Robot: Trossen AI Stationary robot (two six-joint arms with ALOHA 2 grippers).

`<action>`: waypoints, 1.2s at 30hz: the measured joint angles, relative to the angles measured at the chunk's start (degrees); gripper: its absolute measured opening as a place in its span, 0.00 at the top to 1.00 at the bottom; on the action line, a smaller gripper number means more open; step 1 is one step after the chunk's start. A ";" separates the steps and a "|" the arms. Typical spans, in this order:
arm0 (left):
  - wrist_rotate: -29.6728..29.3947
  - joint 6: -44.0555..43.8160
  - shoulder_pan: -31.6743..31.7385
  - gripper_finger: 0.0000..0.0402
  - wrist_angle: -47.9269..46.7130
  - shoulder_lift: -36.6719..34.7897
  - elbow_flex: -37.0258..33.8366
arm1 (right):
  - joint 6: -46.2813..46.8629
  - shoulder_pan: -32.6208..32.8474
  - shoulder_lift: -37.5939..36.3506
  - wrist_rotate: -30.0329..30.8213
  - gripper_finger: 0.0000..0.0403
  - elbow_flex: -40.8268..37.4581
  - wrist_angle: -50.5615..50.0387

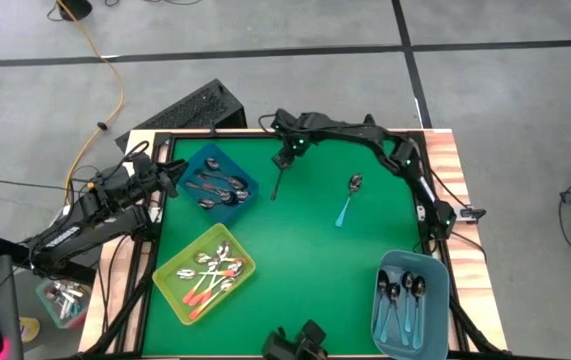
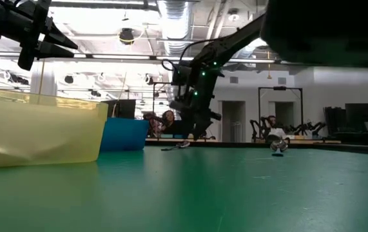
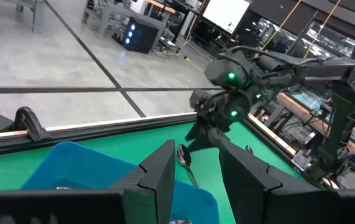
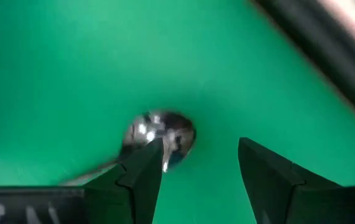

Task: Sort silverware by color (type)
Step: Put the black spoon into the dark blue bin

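Green felt covers the worktop [image 1: 295,250], and near the upper middle of the high view a dark grey spoon [image 1: 278,183] lies flat just beside the dark blue bin [image 1: 252,184]. Over it hangs the right gripper [image 1: 287,160], fingers spread with the spoon's bowl at one fingertip, while the left gripper [image 1: 170,178] waits parted and empty at that bin's left. Being thin, stiff, slick metal, the spoon probably wants a pinch across its narrow handle.

Two dark, jointed arms are seen, trailed by black cables. Small green lights are lit just behind the right gripper [image 1: 279,172]. Flat, angular black fingers [image 3: 158,177] are carried by the left gripper [image 3: 193,177].
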 joint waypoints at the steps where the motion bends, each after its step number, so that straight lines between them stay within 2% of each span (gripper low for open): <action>1: 0.01 0.12 0.01 0.73 -0.01 0.00 0.00 | -0.52 -0.14 0.62 -1.27 0.46 0.40 -0.38; 4: 0.00 0.16 0.00 0.73 -0.02 0.00 0.02 | -1.02 -0.24 1.29 -5.03 0.46 0.87 -0.06; 11: -0.04 1.06 0.01 0.73 -0.02 0.00 0.01 | -0.90 -0.16 1.22 -6.00 0.50 0.93 0.59; 16: -0.07 1.23 0.02 0.73 -0.02 0.00 0.00 | -0.52 -0.18 1.22 -8.58 0.61 0.93 0.56; 21: -0.09 1.25 0.00 0.73 0.00 -0.01 0.01 | 0.83 -0.31 1.22 -8.28 0.75 0.93 -1.20; 29: -0.09 1.25 0.01 0.73 -0.02 -0.01 0.00 | -1.02 -0.72 1.19 -8.78 0.89 0.93 -3.52; 32: -0.09 1.26 0.00 0.73 -0.02 0.00 0.00 | -3.02 -0.90 1.07 -7.98 0.97 0.93 -4.51; 36: -0.09 1.26 0.00 0.73 -0.04 0.00 0.02 | -8.12 -0.99 0.55 -7.47 0.97 0.89 -6.63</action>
